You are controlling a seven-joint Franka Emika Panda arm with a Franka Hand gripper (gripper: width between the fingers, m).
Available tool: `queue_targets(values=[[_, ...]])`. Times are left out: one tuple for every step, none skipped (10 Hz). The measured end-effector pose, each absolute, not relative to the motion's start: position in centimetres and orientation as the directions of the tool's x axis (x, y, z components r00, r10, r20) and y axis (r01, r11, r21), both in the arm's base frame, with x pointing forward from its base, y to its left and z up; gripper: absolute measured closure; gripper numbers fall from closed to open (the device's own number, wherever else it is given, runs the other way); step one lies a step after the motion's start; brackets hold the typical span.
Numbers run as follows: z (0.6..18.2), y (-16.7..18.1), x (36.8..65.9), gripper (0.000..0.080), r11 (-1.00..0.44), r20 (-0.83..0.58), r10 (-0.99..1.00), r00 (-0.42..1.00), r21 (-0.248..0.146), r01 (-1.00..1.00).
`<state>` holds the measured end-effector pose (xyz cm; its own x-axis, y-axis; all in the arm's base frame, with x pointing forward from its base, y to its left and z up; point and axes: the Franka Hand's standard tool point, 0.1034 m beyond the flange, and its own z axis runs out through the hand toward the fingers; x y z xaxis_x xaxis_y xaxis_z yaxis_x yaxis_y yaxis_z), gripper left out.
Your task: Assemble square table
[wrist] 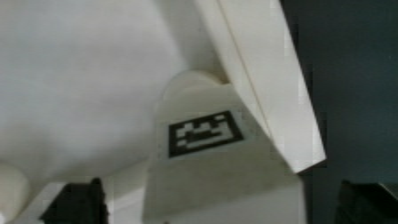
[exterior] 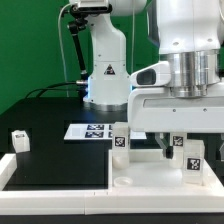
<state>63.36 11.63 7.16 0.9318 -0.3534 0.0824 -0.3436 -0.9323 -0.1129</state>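
Four tagged legs, one tabletop, one marker board

Words, numbers, brands: none readable in either view.

Signs: black-and-white square tags, patterns too small to decode, and a triangular warning label.

- Marker board, mid-table: printed tags, several showing.
- First leg, at the table edge on the exterior view's left: one tag on the facing side.
- Second leg, just beside the marker board's corner: one tag.
- Third leg, near the front edge on the exterior view's right: one tag. A further tag shows just behind it, carrier unclear.
- White part, wrist view: one tag, blurred.
- Arm base: small triangular warning label, illegible.
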Motion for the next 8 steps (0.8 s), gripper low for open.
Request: queue_targets(values=[[7.11, 11.58, 63.31, 0.0150, -0.929, 0.081, -0.362, 0.929, -0.113, -0.352], [7.11, 11.60, 63.31, 0.0244, -0.914, 0.077, -0.397, 0.914, -0.117, -0.388], [7.11, 11.59, 63.31, 0.0244, -0.904, 0.074, -0.419, 0.905, -0.119, -0.410], [7.12, 11.62, 63.31, 0.0446, -0.861, 0.062, -0.503, 0.862, -0.126, -0.493], [7.06, 11.49, 63.25, 0.0509, -0.840, 0.056, -0.537, 0.842, -0.126, -0.528], [7.03, 11.43, 63.22, 0.0509, -0.795, 0.045, -0.601, 0.798, -0.130, -0.592], [7.02, 11.38, 63.21, 0.0509, -0.766, 0.039, -0.638, 0.769, -0.131, -0.629], [6.99, 11.27, 63.18, 0.0509, -0.684, 0.023, -0.726, 0.687, -0.133, -0.718]])
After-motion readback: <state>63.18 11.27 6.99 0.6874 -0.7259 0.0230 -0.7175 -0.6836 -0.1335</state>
